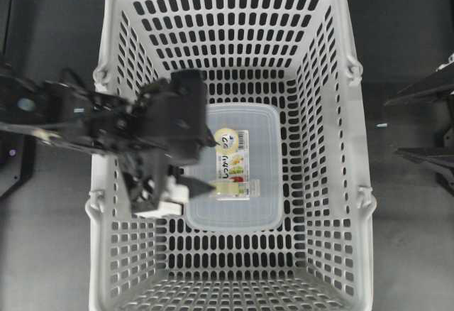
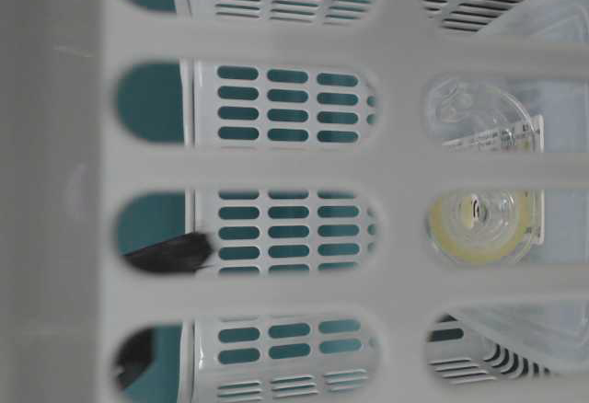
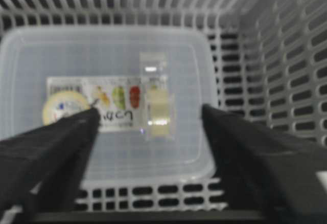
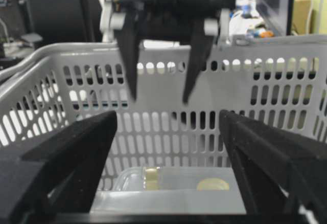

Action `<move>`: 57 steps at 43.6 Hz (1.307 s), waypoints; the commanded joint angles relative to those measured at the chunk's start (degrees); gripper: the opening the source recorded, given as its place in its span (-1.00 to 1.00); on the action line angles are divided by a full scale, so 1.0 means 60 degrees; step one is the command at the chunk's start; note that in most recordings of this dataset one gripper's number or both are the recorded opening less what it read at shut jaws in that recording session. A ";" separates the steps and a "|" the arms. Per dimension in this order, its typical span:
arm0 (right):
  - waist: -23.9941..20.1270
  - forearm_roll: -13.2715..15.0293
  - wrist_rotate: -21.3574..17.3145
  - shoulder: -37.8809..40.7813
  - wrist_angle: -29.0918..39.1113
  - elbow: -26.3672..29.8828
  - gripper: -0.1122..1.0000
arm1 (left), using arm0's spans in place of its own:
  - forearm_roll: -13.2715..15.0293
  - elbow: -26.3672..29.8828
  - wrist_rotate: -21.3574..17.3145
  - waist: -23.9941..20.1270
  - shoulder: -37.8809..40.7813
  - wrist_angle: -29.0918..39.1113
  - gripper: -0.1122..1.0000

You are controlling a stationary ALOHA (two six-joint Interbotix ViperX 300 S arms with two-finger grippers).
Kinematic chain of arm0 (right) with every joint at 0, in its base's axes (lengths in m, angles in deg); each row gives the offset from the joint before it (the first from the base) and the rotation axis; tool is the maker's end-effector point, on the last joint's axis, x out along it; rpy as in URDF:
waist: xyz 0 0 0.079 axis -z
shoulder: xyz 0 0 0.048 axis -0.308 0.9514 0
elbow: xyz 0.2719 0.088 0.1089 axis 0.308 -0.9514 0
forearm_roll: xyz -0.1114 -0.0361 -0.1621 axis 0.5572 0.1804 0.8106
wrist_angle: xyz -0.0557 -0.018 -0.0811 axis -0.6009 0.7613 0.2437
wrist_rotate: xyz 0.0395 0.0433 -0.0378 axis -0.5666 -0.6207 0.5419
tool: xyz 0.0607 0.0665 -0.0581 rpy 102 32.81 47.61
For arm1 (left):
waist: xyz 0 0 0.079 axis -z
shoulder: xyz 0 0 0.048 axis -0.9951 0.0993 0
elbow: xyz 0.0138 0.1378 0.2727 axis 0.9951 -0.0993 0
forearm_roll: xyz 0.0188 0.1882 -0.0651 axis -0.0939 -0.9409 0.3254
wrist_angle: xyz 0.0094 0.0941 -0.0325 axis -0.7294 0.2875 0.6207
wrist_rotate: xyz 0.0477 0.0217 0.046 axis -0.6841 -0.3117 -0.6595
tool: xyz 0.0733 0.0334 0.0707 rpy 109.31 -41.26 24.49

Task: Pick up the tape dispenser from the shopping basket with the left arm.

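The shopping basket (image 1: 339, 77) fills most of the overhead view, its slotted grey walls rising all round. On its floor lies a translucent container (image 1: 266, 183), right of centre, and the tape dispenser (image 1: 233, 163) rests on that container's lid, card face up, roll at the far end.

The left arm (image 1: 106, 123) reaches in over the basket's left wall. The left gripper (image 3: 148, 132) hangs above the lid with its jaws spread wide and nothing between them; in the left wrist view the dispenser sits between the finger lines, nearer the left finger. The right gripper (image 4: 168, 147) waits outside the basket's right wall, jaws also spread and empty.

Risks, as I judge them: the arm sits close to the left wall and rim, so a careless descent could knock the basket and shift everything. The lid is smooth, so a finger landing on the card could slide the dispenser away or tip it. Closing too low could pinch the lid or drag the container up. The thin card may bend and slip from a shallow grip.
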 commanded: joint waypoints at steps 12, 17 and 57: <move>-0.0015 -0.0029 0.0015 -0.0381 0.0498 0.0132 0.58 | -0.0044 0.0586 0.0015 0.0278 0.1465 0.0015 0.79; -0.0015 -0.0029 0.0015 -0.0396 0.0557 0.0117 0.58 | -0.0044 0.0454 0.0015 0.0264 0.1948 0.0015 0.79; -0.0015 -0.0029 0.0015 -0.0469 0.0557 0.0059 0.58 | -0.0044 0.3589 -0.0234 0.0308 0.1582 0.3135 -0.27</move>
